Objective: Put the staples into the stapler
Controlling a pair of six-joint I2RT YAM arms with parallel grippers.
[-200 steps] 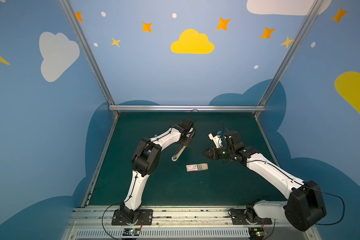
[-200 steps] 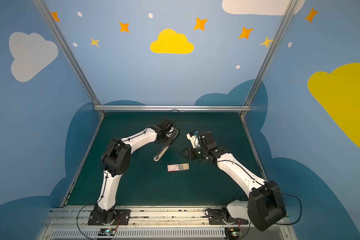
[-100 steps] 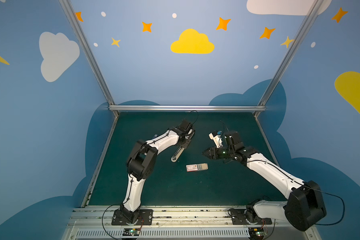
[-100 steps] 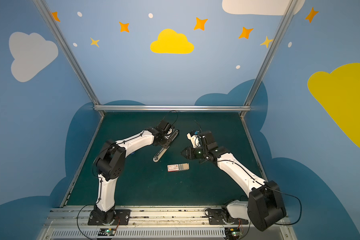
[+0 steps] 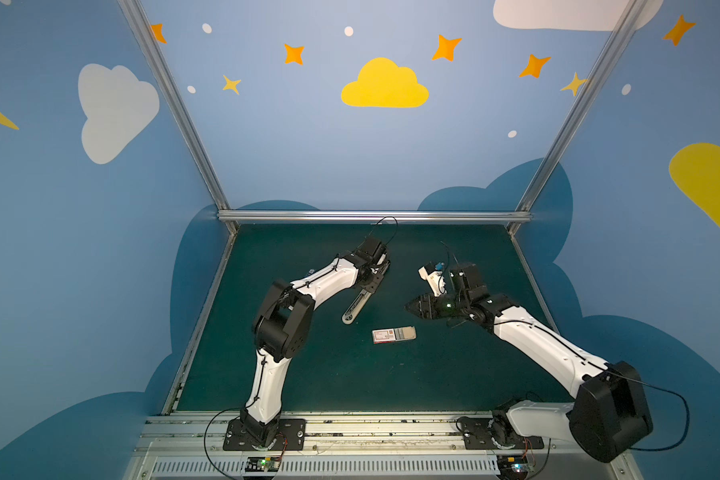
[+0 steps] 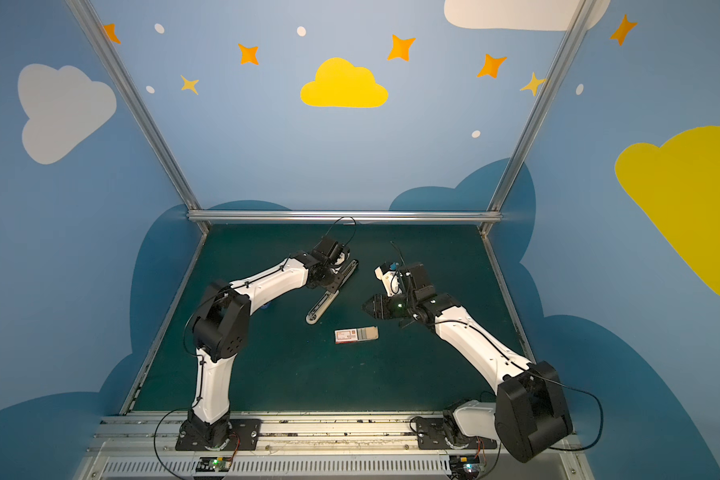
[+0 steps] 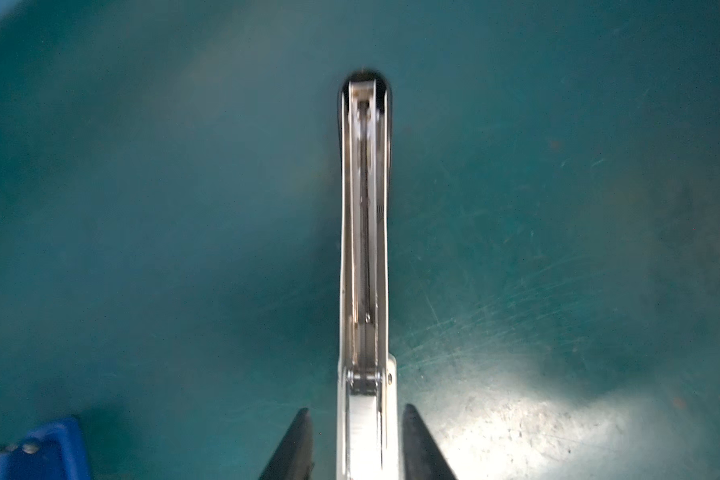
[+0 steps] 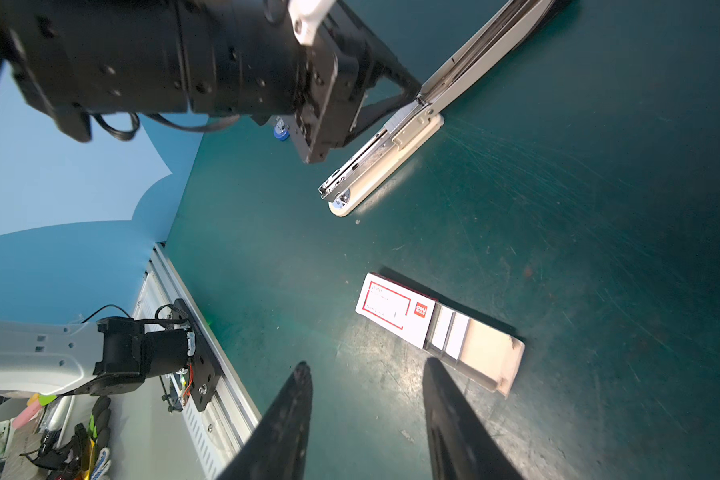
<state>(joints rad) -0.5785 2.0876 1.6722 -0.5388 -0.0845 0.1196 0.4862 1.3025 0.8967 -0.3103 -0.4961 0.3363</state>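
- One dark green worktop carries everything; two arms reach over it from its front edge.
- One stapler lies opened out flat, a little behind the middle of the worktop. It runs on a slant, one end pointing toward the front-left corner and the other toward the back-right corner.
- In the left wrist view the stapler shows its long metal channel facing up.
- One white-and-red box lies near the centre of the worktop, nearer the front edge than the stapler and apart from it, its long side roughly along the front edge.
- Its one beige tray is slid out toward the right edge of the worktop.
- The staples sit in the tray just beside the box's mouth, as pale grey strips; how many strips I cannot tell.
- The left end effector is low over the stapler's hinge, jaws parted. Its two black fingers stand one on each side of the stapler, a thin gap showing at each side, so nothing is clamped.
- The right end effector hangs above the worktop, to the right of the stapler and just behind the tray end of the box. Its jaws are apart and hold nothing.
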